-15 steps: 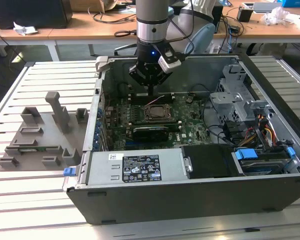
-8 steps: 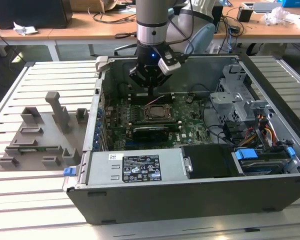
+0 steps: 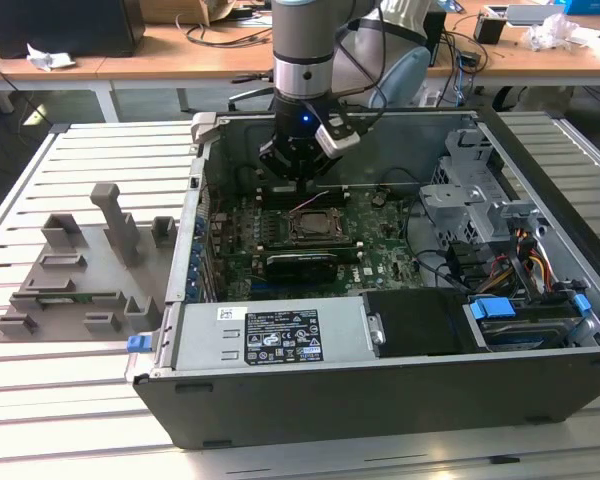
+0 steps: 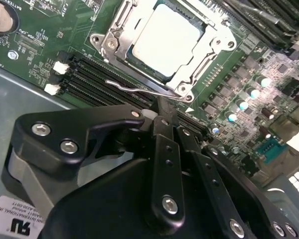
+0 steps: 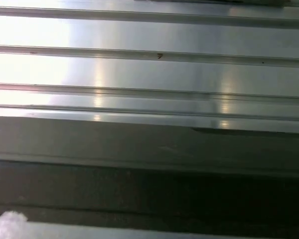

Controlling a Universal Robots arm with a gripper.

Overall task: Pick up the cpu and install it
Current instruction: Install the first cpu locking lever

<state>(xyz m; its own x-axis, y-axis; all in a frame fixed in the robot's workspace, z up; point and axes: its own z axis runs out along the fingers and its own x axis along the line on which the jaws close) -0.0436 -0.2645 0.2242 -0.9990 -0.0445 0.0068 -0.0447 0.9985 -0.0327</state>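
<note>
Jaws pressed together on nothing, gripper poised just above the motherboard inside the computer case. Seated in the socket, at six o'clock from the fingertips: cpu. Grey holder tray well apart at nine o'clock of the case.

One open computer case lies on the slatted table. Inside it: one green motherboard, one socket with metal frame, and one cpu seated in that frame. One power supply unit with one label. One grey holder tray rests beside the case, on the exterior view's left. One robot arm carries one gripper. Two white connectors show in the second wrist view.
</note>
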